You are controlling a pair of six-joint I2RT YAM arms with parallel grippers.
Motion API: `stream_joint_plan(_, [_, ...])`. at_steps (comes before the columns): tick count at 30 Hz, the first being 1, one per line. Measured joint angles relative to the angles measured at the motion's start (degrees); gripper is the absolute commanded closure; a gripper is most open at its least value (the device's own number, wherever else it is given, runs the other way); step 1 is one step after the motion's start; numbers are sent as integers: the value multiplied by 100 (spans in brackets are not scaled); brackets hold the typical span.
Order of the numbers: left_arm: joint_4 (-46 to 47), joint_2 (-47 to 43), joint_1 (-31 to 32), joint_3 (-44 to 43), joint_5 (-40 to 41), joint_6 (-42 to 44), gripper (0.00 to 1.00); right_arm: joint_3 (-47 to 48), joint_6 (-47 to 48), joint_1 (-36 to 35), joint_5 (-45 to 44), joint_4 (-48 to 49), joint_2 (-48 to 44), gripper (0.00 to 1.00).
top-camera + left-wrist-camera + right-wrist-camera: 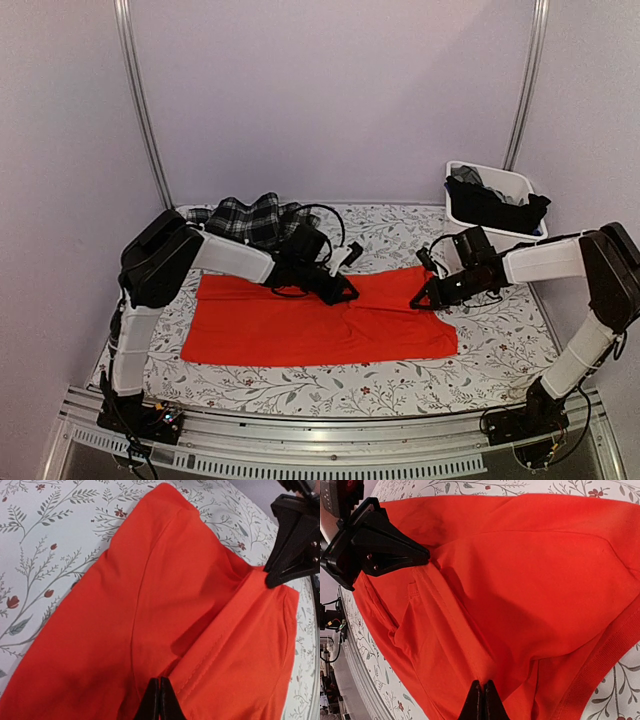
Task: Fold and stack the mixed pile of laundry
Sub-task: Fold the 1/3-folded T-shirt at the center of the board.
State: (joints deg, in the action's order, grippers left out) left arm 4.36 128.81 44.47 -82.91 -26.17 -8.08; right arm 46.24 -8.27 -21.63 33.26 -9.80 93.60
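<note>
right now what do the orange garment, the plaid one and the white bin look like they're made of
orange-red garment: soft matte knit, likely cotton jersey; it creases and shows stitched, ribbed hems.
plaid garment: woven-looking cloth, maybe flannel, too far to be sure.
white bin: rigid, smooth plastic, judging by its thin, even rim.

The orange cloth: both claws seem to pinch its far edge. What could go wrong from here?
The left gripper and right gripper are shut on thin pinches of the orange-red garment; it could slip free when lifted. The cloth between them is wrinkled, so a fold may go crooked. The plaid garment lies behind the left arm and might get dragged.
</note>
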Motion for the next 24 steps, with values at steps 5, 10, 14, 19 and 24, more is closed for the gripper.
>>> stream_joint_plan(5, [7,-131,116,334,94,212,100,-190,-74,-35,9,2,-205,99])
stream_joint_plan(10, [24,-409,125,560,240,380,100,-315,-116,-212,39,13,-267,98])
stream_joint_plan(14, [28,-503,122,573,361,509,97,-339,-136,-363,74,-11,-267,82])
stream_joint_plan(19, [-79,-505,122,573,509,691,68,-339,-125,-376,236,-111,-295,47])
stream_joint_plan(24, [-4,-837,103,955,678,835,50,-275,-341,52,243,-144,-664,43])
